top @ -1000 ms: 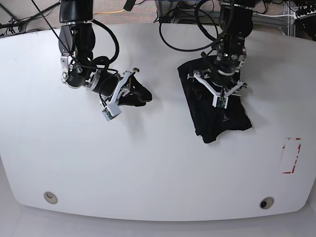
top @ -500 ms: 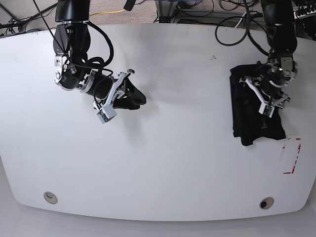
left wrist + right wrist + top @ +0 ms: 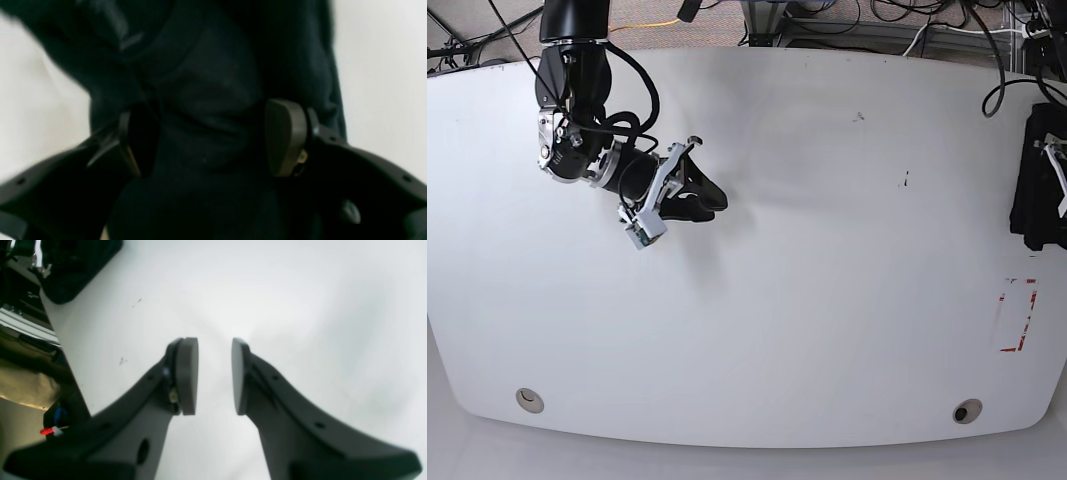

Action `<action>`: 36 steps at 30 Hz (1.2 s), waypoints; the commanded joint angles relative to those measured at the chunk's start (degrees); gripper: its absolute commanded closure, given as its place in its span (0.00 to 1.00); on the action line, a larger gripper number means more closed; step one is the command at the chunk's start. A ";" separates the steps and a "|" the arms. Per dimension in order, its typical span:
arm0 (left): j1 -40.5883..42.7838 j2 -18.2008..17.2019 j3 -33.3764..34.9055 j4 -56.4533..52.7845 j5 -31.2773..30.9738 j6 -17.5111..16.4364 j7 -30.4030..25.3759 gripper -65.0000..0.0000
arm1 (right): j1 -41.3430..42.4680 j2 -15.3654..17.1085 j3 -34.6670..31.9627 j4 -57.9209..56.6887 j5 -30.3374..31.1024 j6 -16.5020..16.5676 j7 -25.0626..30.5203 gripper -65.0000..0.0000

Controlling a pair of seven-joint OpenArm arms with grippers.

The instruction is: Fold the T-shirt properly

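T-shirt (image 3: pixel 1033 185) is over at the far right edge of the white table (image 3: pixel 807 300) now, a folded black bundle half cut off by the base view's border; a second ago it lay nearer the middle of the table, and half a second ago it was partway across. On the left side, the right gripper (image 3: pixel 689 196) hovers over bare table much where it was, jaws parted with a narrow gap and nothing between them, as its own wrist view (image 3: pixel 214 375) shows plainly. At the right, the left gripper (image 3: pixel 213 136) sits with jaws spread wide over the dark cloth (image 3: pixel 213 66), fabric filling the space between the pads; whether they press it I cannot tell, the wrist view being blurred. Most of that arm is out of the base view.
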 commanded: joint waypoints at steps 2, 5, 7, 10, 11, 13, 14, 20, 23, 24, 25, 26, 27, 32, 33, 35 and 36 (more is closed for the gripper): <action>0.32 -2.31 -5.02 0.32 0.95 0.25 1.16 0.31 | 0.74 0.72 0.45 1.21 1.41 0.52 1.46 0.74; 1.03 -2.31 -10.20 1.46 1.04 0.25 1.34 0.31 | 0.74 1.51 0.19 1.30 1.41 0.52 1.46 0.74; 1.20 -2.13 -13.28 5.24 1.04 0.25 1.42 0.31 | 0.74 1.68 0.36 1.04 1.41 0.52 1.46 0.74; 1.29 -1.78 -14.86 12.01 1.04 0.25 4.33 0.31 | 0.82 1.95 0.54 1.04 1.14 0.52 1.46 0.74; 1.29 -1.52 -14.86 13.94 1.04 0.25 5.38 0.31 | 0.82 2.03 0.54 1.04 0.70 0.52 1.46 0.74; 0.94 0.77 -15.04 18.60 1.04 0.25 7.40 0.32 | 0.82 2.91 0.54 1.21 -2.02 0.52 1.54 0.74; 0.85 2.00 -15.13 20.89 1.04 0.25 7.49 0.32 | 0.82 3.00 0.54 1.21 -3.69 0.52 1.63 0.74; 1.82 12.99 -15.21 32.23 1.39 0.25 -3.06 0.42 | 2.93 0.72 0.63 0.95 -22.51 0.52 2.33 0.74; 4.46 18.09 -15.13 34.51 1.48 7.15 -11.67 0.42 | 2.76 -0.96 0.63 1.04 -33.14 0.52 7.43 0.74; 5.07 19.14 -14.95 35.13 1.48 8.91 -13.43 0.42 | 2.67 -1.39 0.63 0.95 -35.52 0.52 9.28 0.74; 5.86 20.64 -14.86 35.92 1.57 11.19 -15.98 0.42 | 2.32 -1.83 0.63 0.86 -38.77 0.52 12.09 0.74; 6.74 22.48 -14.86 36.80 1.57 13.39 -17.92 0.42 | 1.62 -2.36 0.63 0.86 -42.55 0.52 15.87 0.74; 7.45 24.24 -14.86 37.68 1.57 15.15 -19.23 0.42 | 0.91 -2.80 0.72 0.86 -45.19 0.52 19.48 0.74; 12.72 32.77 -14.95 43.66 1.57 19.81 -21.34 0.42 | -3.57 -6.32 4.32 0.77 -53.80 0.52 35.56 0.74; 14.22 34.70 -14.86 44.89 1.57 19.99 -21.52 0.42 | -4.36 -7.11 5.64 0.33 -54.95 0.52 37.94 0.74; 16.50 37.25 -14.77 46.21 1.57 19.99 -22.22 0.42 | -5.51 -8.34 7.75 -0.90 -55.74 0.52 41.02 0.74; 18.00 38.66 -14.77 46.73 1.57 19.99 -22.84 0.42 | -6.30 -8.87 8.89 -1.34 -55.65 0.52 42.42 0.74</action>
